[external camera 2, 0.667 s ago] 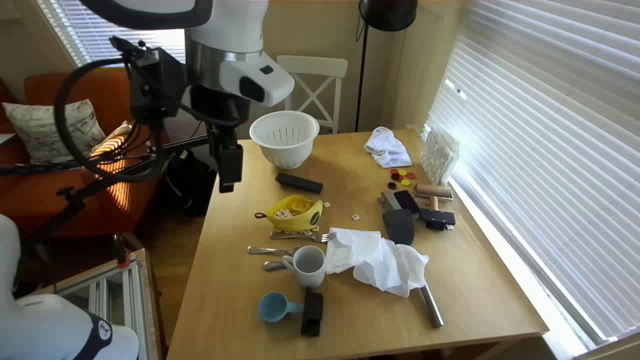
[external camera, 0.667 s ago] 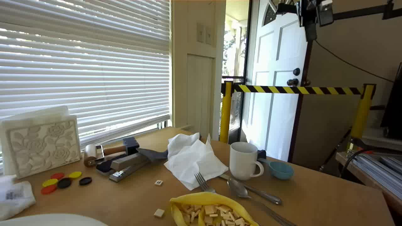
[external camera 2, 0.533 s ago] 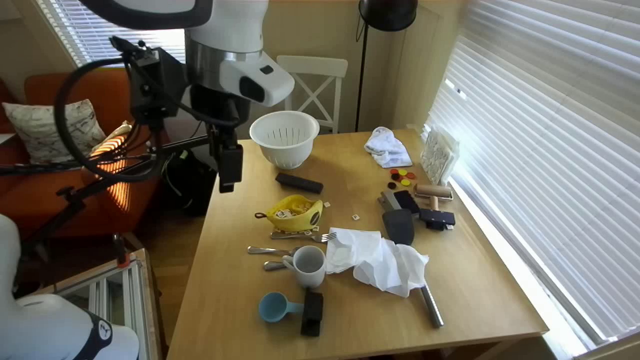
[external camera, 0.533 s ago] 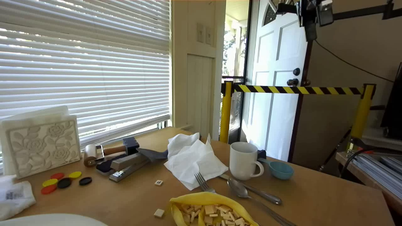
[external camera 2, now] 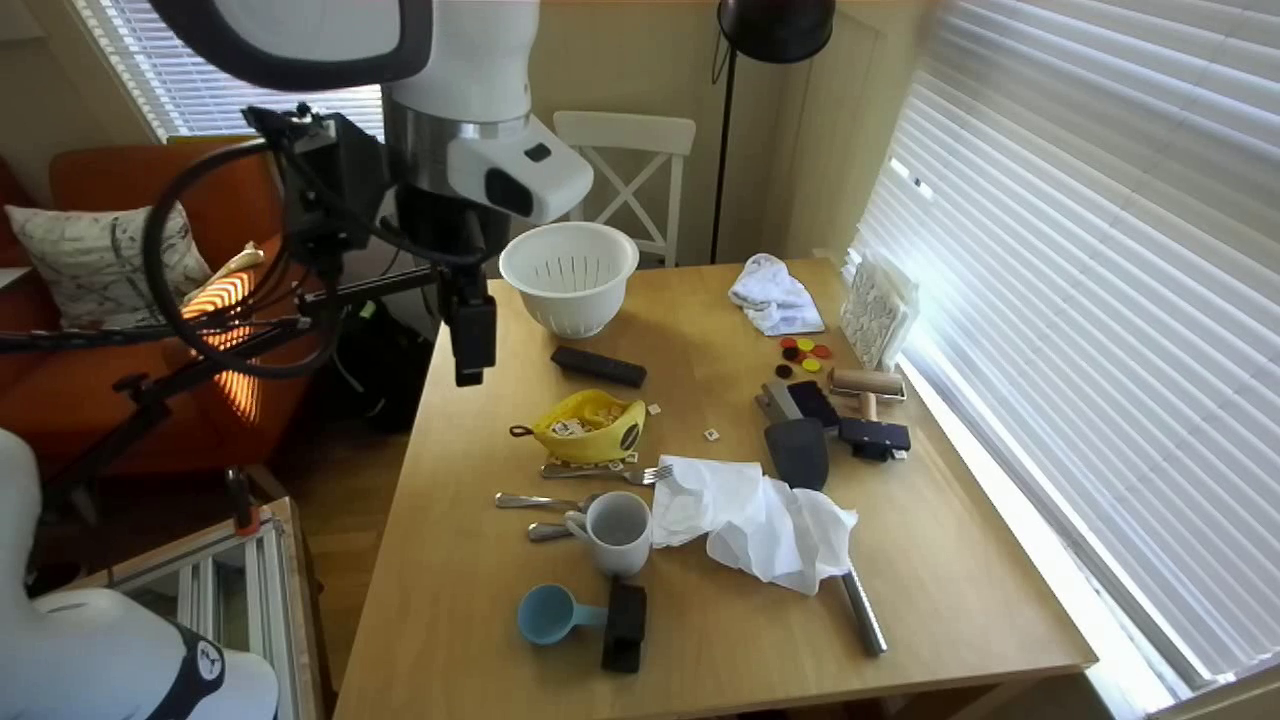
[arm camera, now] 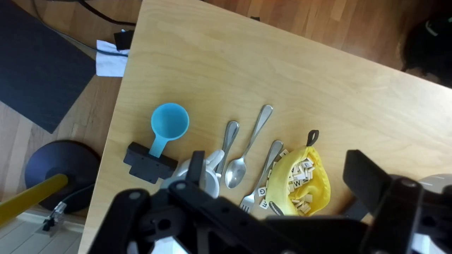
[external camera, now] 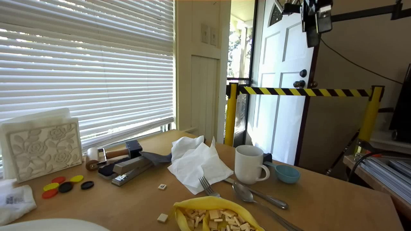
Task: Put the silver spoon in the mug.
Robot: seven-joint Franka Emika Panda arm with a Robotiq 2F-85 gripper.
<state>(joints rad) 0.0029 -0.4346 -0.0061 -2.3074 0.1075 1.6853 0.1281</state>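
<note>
The silver spoon (arm camera: 236, 173) lies bowl-down-frame on the table between a fork (arm camera: 270, 158) and another silver utensil (arm camera: 230, 135) in the wrist view. Its bowl (external camera: 243, 193) and handle (external camera 2: 535, 501) also show in the exterior views. The white mug (external camera: 249, 165) stands upright beside the utensils, its handle toward them, in both exterior views (external camera 2: 617, 535). In the wrist view, a finger partly covers the mug (arm camera: 212, 183). My gripper (arm camera: 278, 167) is open and empty, its fingers wide apart. It hangs high above the table's edge side (external camera 2: 470, 365), apart from spoon and mug.
A yellow banana pouch (external camera 2: 590, 428) with letter tiles lies near the fork. A blue scoop (external camera 2: 546, 614) rests against a black block (external camera 2: 624, 630) beside the mug. Crumpled white napkins (external camera 2: 750, 520) lie by the mug. A white colander (external camera 2: 568, 275) and black remote (external camera 2: 598, 366) stand farther back.
The arm and gripper have shifted slightly, a little right in an exterior view and left and down in an exterior view. The objects on the table have not moved.
</note>
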